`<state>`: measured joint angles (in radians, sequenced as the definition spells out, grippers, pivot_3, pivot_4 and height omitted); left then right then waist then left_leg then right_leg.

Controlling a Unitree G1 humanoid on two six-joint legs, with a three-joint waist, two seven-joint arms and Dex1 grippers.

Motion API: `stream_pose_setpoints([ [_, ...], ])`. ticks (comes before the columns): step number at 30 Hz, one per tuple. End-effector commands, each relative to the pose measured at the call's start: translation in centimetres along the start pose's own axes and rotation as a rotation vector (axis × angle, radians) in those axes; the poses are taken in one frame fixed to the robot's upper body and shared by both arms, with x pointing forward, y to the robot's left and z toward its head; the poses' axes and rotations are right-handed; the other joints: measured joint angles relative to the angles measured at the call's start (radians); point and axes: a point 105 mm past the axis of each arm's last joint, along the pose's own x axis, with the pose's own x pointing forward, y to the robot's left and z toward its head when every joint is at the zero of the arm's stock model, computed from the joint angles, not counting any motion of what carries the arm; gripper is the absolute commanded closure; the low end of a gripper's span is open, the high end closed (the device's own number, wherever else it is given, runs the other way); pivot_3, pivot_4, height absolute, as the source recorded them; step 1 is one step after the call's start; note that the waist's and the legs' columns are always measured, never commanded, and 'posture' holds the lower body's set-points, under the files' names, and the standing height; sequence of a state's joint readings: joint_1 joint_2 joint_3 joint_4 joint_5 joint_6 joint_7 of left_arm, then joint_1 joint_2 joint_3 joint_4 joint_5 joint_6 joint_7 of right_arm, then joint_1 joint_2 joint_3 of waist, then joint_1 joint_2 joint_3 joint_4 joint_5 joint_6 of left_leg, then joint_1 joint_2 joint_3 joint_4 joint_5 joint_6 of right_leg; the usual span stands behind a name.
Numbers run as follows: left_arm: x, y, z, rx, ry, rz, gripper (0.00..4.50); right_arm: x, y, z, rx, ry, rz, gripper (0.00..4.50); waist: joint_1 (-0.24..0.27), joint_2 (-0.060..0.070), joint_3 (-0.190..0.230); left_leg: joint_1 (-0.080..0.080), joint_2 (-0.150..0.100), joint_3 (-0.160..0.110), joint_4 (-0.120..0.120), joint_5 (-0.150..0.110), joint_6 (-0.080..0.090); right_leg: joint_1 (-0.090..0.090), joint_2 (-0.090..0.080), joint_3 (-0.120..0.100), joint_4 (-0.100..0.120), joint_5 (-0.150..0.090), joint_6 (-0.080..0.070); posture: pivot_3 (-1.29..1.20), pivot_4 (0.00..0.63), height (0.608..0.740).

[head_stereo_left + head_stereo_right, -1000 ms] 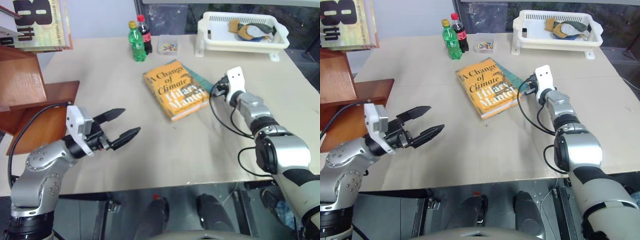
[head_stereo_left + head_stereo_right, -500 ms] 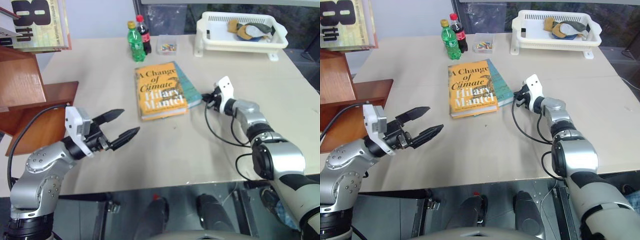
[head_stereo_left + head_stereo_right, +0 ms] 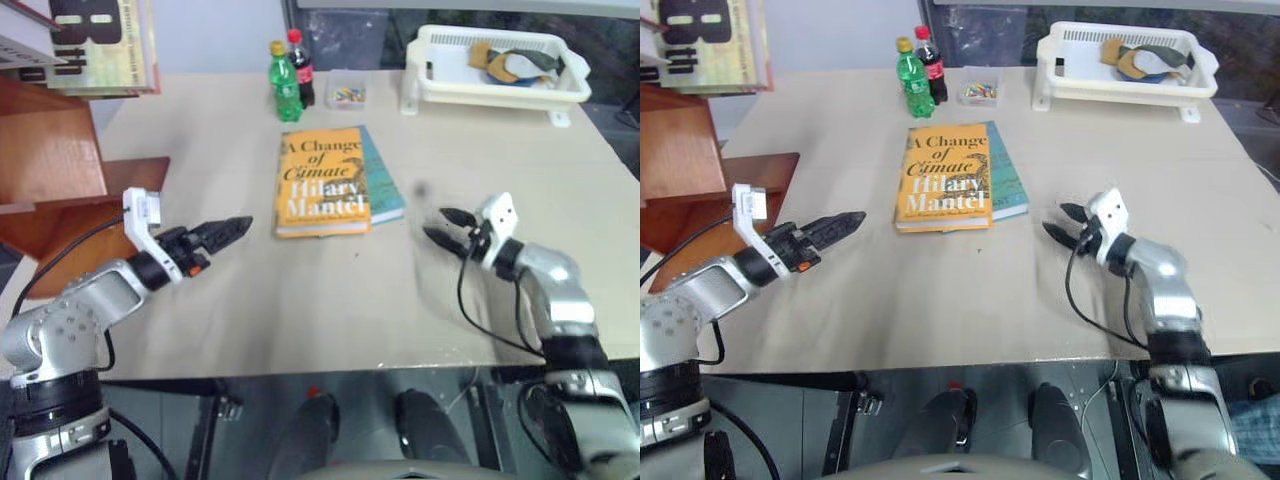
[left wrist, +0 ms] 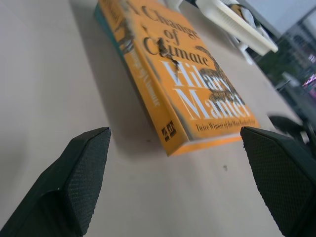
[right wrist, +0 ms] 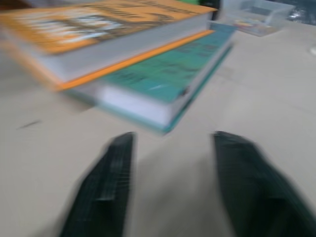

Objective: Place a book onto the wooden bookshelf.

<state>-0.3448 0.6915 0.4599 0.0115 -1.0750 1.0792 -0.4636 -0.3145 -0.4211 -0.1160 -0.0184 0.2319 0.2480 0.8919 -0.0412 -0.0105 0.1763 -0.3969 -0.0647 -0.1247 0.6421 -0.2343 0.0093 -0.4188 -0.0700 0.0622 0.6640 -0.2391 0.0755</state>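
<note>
The orange-yellow book (image 3: 323,180) lies flat at mid-table on top of a teal book (image 3: 386,196), its spine facing the left arm. My left gripper (image 3: 236,228) hovers left of it, open and empty, pointing at the spine (image 4: 148,94); its fingers (image 4: 81,173) stand wide apart. To the right of the books and nearer the table's front edge, my right gripper (image 3: 436,223) is open and holds nothing, aimed at the teal book's edge (image 5: 163,98). The wooden bookshelf (image 3: 50,150) rises in reddish-brown steps at the far left.
Pale books with big black letters (image 3: 105,45) stand on the shelf's upper step. A green bottle (image 3: 288,92), a cola bottle (image 3: 302,68) and a small clear box (image 3: 347,95) sit behind the books. A white basket (image 3: 495,70) occupies the back right corner.
My right gripper drew back from the book toward the table's front edge and opened. The book turned squarer to the table. My left gripper rolled and moved toward the back of the table.
</note>
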Motion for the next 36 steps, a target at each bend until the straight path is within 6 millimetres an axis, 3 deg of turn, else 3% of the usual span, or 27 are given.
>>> stream_pose_setpoints([
  [1,2.1,0.3,-0.2,-0.181,0.065,-0.057,0.00,-2.0,4.5,6.4,-0.059,-0.121,0.130,0.25,0.003,0.000,0.000,0.000,0.000,-0.001,0.000,0.000,0.000,0.001,0.000,-0.001,0.001,0.000,0.000,0.00,0.150,0.740],
  [4,4.1,0.2,0.0,-0.295,0.108,-0.104,0.00,-3.3,6.8,9.1,-0.124,-0.159,0.162,0.25,0.000,-0.001,-0.001,0.001,0.000,-0.003,0.004,0.000,0.000,0.004,0.001,-0.003,0.001,0.000,0.001,0.00,0.150,0.740],
  [8,6.8,0.8,0.1,-0.355,0.152,-0.101,0.00,-4.4,9.3,10.9,-0.140,-0.169,0.215,0.25,0.003,-0.005,-0.002,0.002,-0.001,-0.006,0.007,0.000,-0.001,0.007,0.001,-0.007,0.000,0.000,0.001,0.00,0.150,0.740],
  [14,9.2,0.7,0.8,-0.416,0.141,-0.136,0.00,-5.3,10.6,11.1,-0.156,-0.135,0.194,0.25,0.011,-0.007,-0.001,-0.001,-0.002,-0.007,0.007,0.001,-0.001,0.006,0.000,-0.009,-0.002,0.000,0.001,0.00,0.150,0.740],
  [22,10.5,0.1,-0.2,-0.445,0.176,-0.194,0.00,-6.1,10.7,10.8,-0.168,-0.093,0.135,0.25,0.011,-0.008,0.000,-0.002,-0.002,-0.007,0.006,0.000,-0.001,0.006,-0.001,-0.009,-0.002,0.000,0.001,0.00,0.150,0.740],
  [26,10.9,-0.3,-0.7,-0.475,0.180,-0.217,1.08,-6.5,10.5,10.9,-0.173,-0.081,0.111,0.19,0.012,-0.008,0.000,-0.002,-0.002,-0.007,0.006,0.000,-0.001,0.006,-0.001,-0.009,-0.002,0.000,0.001,0.00,0.150,0.740],
  [27,11.0,-0.3,-0.7,-0.478,0.180,-0.220,1.70,-6.5,10.5,10.9,-0.173,-0.079,0.108,0.19,0.012,-0.008,0.000,-0.002,-0.002,-0.007,0.007,0.000,-0.001,0.006,-0.001,-0.009,-0.002,0.000,0.001,0.00,0.150,0.740],
  [31,10.4,0.0,-0.5,-0.530,0.173,-0.206,3.25,-6.7,10.3,10.9,-0.177,-0.068,0.099,0.19,0.010,-0.009,0.000,-0.002,-0.001,-0.007,0.007,0.000,-0.001,0.006,-0.001,-0.009,-0.001,0.000,0.001,0.00,0.150,0.740],
  [36,9.5,-0.3,-0.1,-0.610,0.161,-0.212,3.25,-6.7,10.1,10.8,-0.180,-0.061,0.098,0.19,0.005,-0.009,0.000,-0.002,-0.001,-0.007,0.007,0.000,0.000,0.006,-0.001,-0.009,-0.001,0.000,0.001,0.00,0.150,0.740],
])
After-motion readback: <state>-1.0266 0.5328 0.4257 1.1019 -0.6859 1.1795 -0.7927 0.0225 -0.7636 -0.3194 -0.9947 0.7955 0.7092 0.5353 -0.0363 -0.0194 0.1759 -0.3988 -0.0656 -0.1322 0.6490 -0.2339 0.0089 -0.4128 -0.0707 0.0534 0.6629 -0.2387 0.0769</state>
